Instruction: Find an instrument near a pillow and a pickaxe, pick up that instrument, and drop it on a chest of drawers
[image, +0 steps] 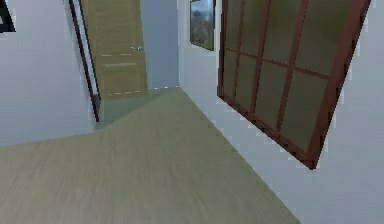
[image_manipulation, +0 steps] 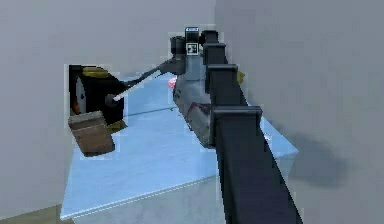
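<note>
Fwd cam faces distant door (image: 115, 45); side cam looks along arm (image_manipulation: 240, 130) (close, downward).

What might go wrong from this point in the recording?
The dark square arm reaches across the light-blue flat surface, close to a brown block and a black-and-yellow object; a swing may knock either off. The grey wall stands just behind, so more extension risks a bump.

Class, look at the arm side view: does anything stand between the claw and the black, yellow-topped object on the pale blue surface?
A thin grey rod slants across the gap between claw and black object; a brown block sits beside that object.
</note>
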